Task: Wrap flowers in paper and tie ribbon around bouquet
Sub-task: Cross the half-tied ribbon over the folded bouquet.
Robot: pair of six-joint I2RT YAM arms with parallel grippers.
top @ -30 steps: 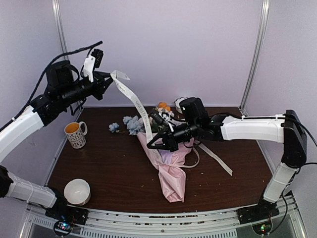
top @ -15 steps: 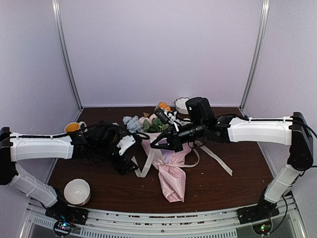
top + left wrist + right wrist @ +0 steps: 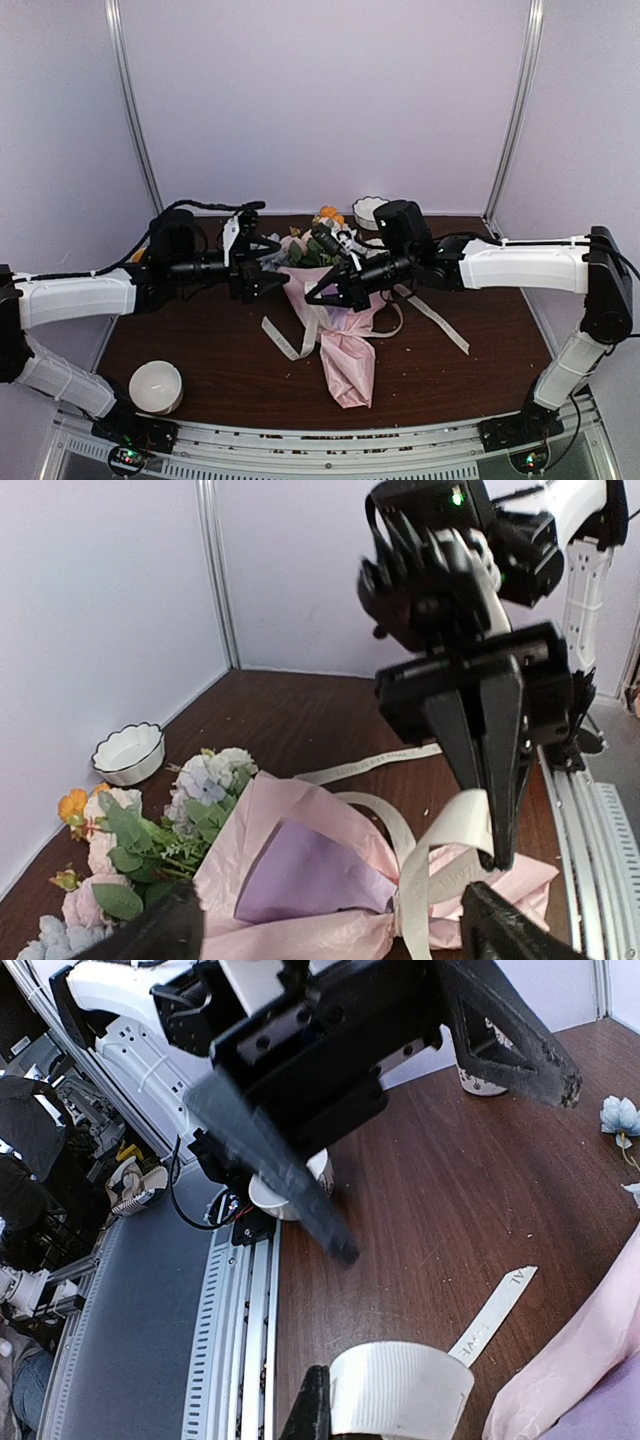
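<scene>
A: surfaces, quick rundown?
B: table [image 3: 220,350]: dark wood look, smooth, low sheen. paper [image 3: 270,820]: thin, pink-lilac, crinkled, mostly matt. ribbon [image 3: 435,865]: cream satin, smooth, soft sheen, printed lettering.
A: flowers?
B: flowers [image 3: 200,790]: cloth-like petals, matt. Leaves look plastic, dull green.
A: hardware?
B: arm shells [image 3: 520,262]: white plastic, glossy. left fingers [image 3: 510,1040]: black plastic, matt, grainy. rail [image 3: 230,1300]: grey metal, perforated, satin finish. bowl [image 3: 156,386]: white, glazed, glossy.
</scene>
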